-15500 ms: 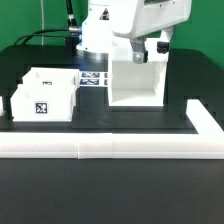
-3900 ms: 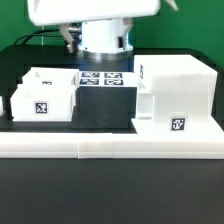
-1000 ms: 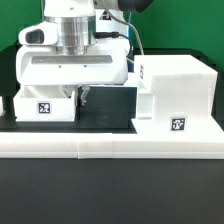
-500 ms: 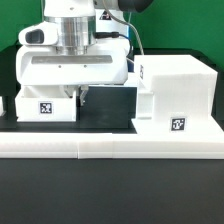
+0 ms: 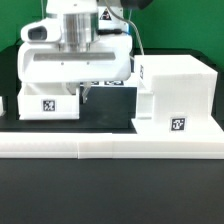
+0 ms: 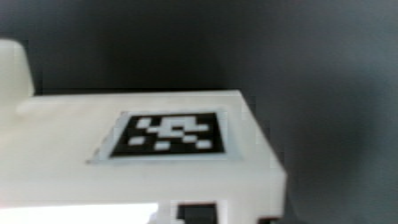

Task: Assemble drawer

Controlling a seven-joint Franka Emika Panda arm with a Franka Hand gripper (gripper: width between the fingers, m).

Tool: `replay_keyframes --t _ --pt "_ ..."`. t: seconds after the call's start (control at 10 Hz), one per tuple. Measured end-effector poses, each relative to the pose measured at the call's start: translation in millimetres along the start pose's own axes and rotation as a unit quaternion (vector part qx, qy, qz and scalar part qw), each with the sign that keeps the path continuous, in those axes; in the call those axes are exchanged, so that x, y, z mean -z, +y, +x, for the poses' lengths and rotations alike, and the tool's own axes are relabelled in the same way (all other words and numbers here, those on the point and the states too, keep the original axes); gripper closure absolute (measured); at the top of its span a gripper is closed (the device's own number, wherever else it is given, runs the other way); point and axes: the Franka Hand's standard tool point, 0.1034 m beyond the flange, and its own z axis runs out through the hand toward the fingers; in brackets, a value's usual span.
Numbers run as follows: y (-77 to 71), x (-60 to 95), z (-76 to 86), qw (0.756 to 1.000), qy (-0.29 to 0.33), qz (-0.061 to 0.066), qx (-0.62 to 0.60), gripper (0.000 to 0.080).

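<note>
The small white drawer box (image 5: pixel 45 106), with a black tag on its front, sits on the black table at the exterior view's left. My gripper (image 5: pixel 84 96) reaches down from the big white wrist body onto the box's right wall and is shut on it. The larger white drawer case (image 5: pixel 176 92), also tagged, stands at the exterior view's right, apart from the box. In the wrist view the box's tagged face (image 6: pixel 173 135) fills the lower left of the frame, and a dark fingertip (image 6: pixel 201 214) shows at its edge. The arm hides most of the box's top.
A low white L-shaped fence (image 5: pixel 110 146) runs along the front of the table and up the exterior view's right side. The marker board (image 5: pixel 106 83) lies behind the gripper, mostly covered by the arm. Dark table shows between box and case.
Since a second ago the arm and the drawer box have shifted together a little toward the exterior view's right. The drawer case has not moved.
</note>
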Motion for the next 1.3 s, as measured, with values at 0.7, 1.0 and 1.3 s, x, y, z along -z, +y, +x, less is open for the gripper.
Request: replay_keyframes --t 0.7,1.0,1.3 --pt "0.1 5.7 16.0 0.987 -0.006 0.007 0.158 0.0758" --pt "-8.3 -3.2 27.5 0.949 -0.008 -0.004 0.316 0.0758" --pt "-9.2 2.0 33.6 0.922 -0.011 -0.006 0.387 0.0758"
